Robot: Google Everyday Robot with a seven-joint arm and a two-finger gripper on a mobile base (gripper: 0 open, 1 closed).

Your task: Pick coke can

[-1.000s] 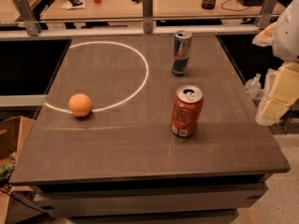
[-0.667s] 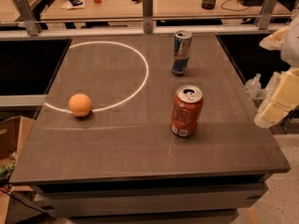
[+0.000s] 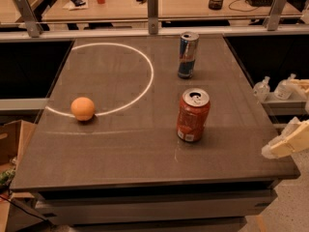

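the gripper point(image 3: 291, 140) hangs low at the far right, mostly out of view.

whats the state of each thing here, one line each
coke can: upright on the table, not held
blue and silver can: upright, behind the coke can, apart from it
orange: resting on the white circle line, left side
pincer: off the table's right edge, apart from the coke can

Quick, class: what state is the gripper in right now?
Gripper: off the right edge of the table, apart from the coke can; open.
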